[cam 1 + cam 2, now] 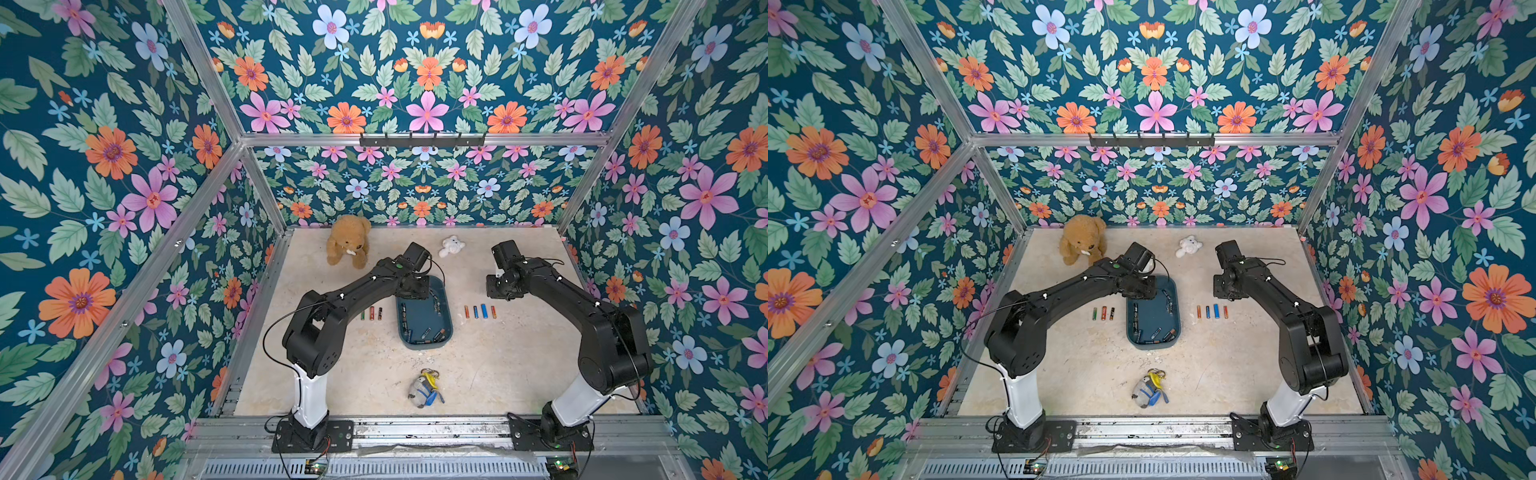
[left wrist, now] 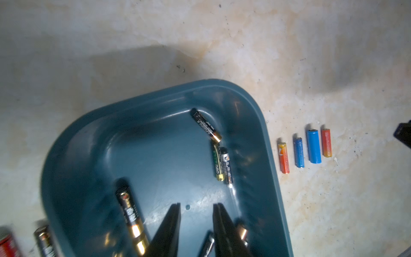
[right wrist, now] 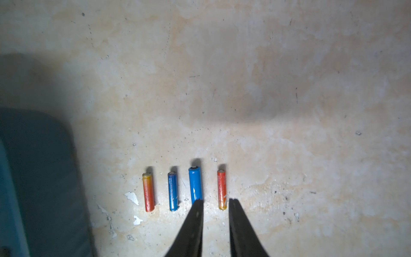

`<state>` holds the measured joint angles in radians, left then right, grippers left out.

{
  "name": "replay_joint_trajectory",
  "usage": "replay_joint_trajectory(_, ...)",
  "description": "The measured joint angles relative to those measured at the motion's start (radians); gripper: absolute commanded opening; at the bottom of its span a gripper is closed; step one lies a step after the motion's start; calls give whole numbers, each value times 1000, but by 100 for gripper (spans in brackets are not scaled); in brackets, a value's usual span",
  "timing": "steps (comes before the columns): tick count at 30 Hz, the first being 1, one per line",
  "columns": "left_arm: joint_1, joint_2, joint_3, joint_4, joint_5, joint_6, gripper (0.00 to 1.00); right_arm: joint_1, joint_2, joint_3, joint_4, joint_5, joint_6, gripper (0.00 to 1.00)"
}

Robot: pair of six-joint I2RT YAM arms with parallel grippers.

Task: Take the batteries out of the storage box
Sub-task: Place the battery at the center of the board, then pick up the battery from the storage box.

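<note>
Left gripper (image 2: 197, 205) is hovering over the storage box (image 2: 249, 106), right gripper (image 3: 216, 200) beside an orange battery (image 3: 222, 189) — both parted, empty.

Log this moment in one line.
left gripper: open, over storage box | right gripper: open, at orange battery | batteries: several in box, rows on table

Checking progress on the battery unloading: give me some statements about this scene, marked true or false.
1. Four batteries lie in a row on the table, on the robot's right of the storage box. True.
2. The storage box is empty. False: several batteries lie in it.
3. The right pincer grips a blue battery. False: it is open and empty, above that row.
4. The left pincer is open over the storage box. True.
5. The teddy bear sits in the box. False: it sits on the table.
</note>
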<state>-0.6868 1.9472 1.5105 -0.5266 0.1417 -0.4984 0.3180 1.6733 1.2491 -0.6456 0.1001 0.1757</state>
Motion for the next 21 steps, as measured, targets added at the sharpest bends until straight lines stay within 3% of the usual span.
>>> replay_joint_trajectory(11, -47, 132, 66, 37, 34, -10, 31, 0, 0, 40, -8, -21, 7, 26)
replay_joint_trajectory(21, -61, 169, 66, 37, 20, -6, 31, 0, 0, 28, -10, -21, 7, 26)
